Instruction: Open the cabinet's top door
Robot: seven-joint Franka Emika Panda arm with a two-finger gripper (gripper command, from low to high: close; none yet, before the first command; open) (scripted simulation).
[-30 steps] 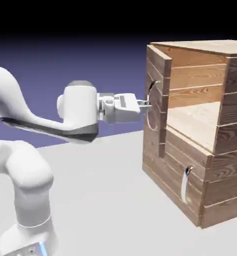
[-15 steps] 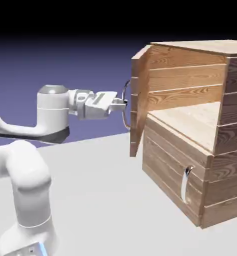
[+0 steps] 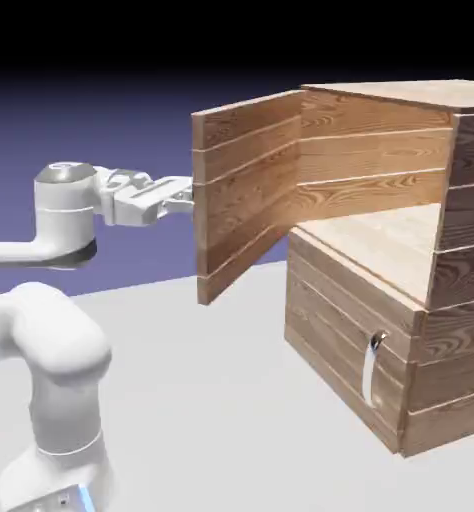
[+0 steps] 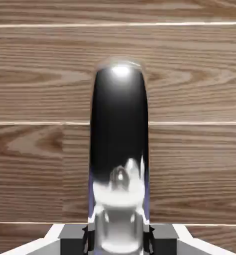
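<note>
The cabinet (image 3: 381, 260) stood on a pale grey surface (image 3: 211, 400) before a blue-violet backdrop. The gripper (image 3: 186, 195) pinched the handle (image 4: 119, 149). The top door (image 3: 246, 190) had swung wider than before.

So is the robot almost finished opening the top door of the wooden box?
Nearly. The top door already stands swung wide out from the cabinet, so you can see the shelf inside. The gripper is shut on the door's silver handle, which stands upright in the middle of the hand view. What's left is maybe a little more swing, then letting go. The lower door is closed.
</note>
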